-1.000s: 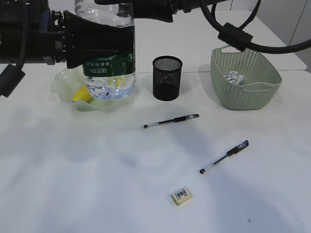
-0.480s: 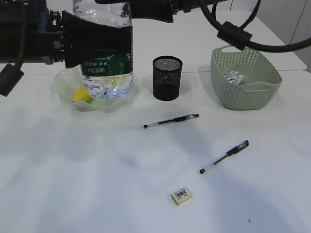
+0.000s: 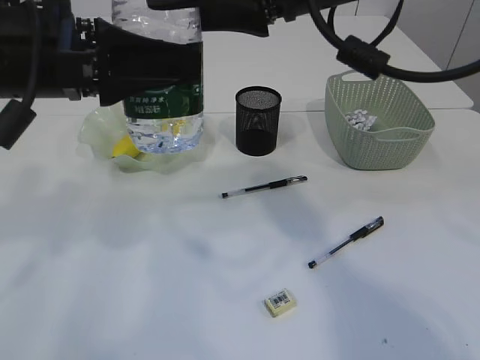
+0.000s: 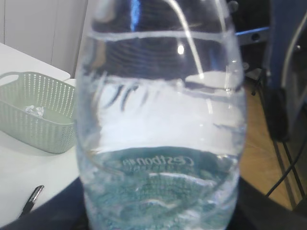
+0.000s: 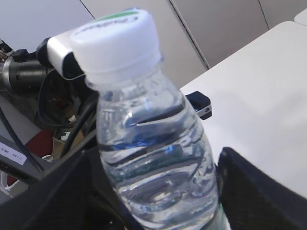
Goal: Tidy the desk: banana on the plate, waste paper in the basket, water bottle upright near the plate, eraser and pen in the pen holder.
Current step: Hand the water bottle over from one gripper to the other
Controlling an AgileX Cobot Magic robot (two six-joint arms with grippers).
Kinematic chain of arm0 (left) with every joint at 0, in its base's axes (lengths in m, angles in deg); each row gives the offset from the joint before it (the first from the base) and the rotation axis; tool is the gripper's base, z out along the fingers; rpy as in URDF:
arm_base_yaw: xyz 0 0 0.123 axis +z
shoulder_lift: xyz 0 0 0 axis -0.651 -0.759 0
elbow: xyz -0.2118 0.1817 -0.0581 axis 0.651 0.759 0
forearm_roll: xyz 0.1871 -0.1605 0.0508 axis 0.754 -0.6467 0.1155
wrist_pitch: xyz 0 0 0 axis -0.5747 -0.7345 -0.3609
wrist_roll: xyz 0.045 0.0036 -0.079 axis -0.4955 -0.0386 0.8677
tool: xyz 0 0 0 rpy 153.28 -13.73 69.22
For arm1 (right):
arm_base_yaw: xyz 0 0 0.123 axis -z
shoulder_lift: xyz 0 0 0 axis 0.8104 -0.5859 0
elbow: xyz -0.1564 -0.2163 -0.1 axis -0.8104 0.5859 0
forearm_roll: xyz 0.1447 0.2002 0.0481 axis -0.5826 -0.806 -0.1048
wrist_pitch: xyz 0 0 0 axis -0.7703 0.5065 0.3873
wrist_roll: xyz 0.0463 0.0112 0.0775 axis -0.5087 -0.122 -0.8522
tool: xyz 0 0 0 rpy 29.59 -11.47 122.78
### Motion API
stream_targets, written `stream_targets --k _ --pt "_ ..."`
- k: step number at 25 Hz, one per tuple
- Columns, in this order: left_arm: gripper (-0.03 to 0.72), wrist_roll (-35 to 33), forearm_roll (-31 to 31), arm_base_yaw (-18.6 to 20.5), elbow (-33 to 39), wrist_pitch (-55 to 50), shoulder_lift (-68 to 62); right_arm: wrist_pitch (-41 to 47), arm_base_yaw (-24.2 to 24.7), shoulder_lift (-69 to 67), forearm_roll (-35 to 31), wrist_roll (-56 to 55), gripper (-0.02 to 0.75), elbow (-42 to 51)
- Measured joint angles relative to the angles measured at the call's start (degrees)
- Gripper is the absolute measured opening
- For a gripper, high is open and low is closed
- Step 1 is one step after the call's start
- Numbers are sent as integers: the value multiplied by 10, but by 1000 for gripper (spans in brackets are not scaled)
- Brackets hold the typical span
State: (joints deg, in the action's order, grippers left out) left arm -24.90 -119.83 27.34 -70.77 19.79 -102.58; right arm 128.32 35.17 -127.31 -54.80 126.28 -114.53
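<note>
My left gripper (image 3: pixel 159 71) is shut on the green label band of the water bottle (image 3: pixel 165 112), holding it upright in front of the pale-green plate (image 3: pixel 97 135). The banana (image 3: pixel 124 146) lies on that plate. In the left wrist view the bottle (image 4: pixel 158 120) fills the frame above my left gripper (image 4: pixel 160 211). My right gripper (image 5: pixel 158 201) is open and straddles the bottle (image 5: pixel 153 143) below its white cap, with a thin gap on one side. Two pens (image 3: pixel 264 187) (image 3: pixel 346 243) and the eraser (image 3: pixel 279 302) lie on the desk (image 3: pixel 112 262). The waste paper (image 3: pixel 361 118) sits in the basket (image 3: pixel 379 146).
The black mesh pen holder (image 3: pixel 258 120) stands between plate and basket. My right arm (image 3: pixel 225 15) reaches across the top of the exterior view. The left wrist view also catches the basket (image 4: pixel 33 129) and a pen tip (image 4: pixel 31 200).
The bottle and my left gripper have shifted slightly left. The right arm has stayed put.
</note>
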Motion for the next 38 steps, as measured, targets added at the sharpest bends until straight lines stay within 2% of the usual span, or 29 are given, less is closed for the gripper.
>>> stream_targets --k 8,15,23,31,38 --pt "386 0 1 9 0 0 0 -1 0 0 4 -1 599 0" --pt "386 8 2 41 0 0 0 4 0 0 4 -3 599 0" --pt "386 9 25 45 0 6 -1 1 0 0 4 -5 599 0" --pt "386 9 47 89 0 7 -1 -30 0 0 22 -5 599 0" --pt "386 10 59 110 0 5 -1 -61 0 0 50 -5 594 0"
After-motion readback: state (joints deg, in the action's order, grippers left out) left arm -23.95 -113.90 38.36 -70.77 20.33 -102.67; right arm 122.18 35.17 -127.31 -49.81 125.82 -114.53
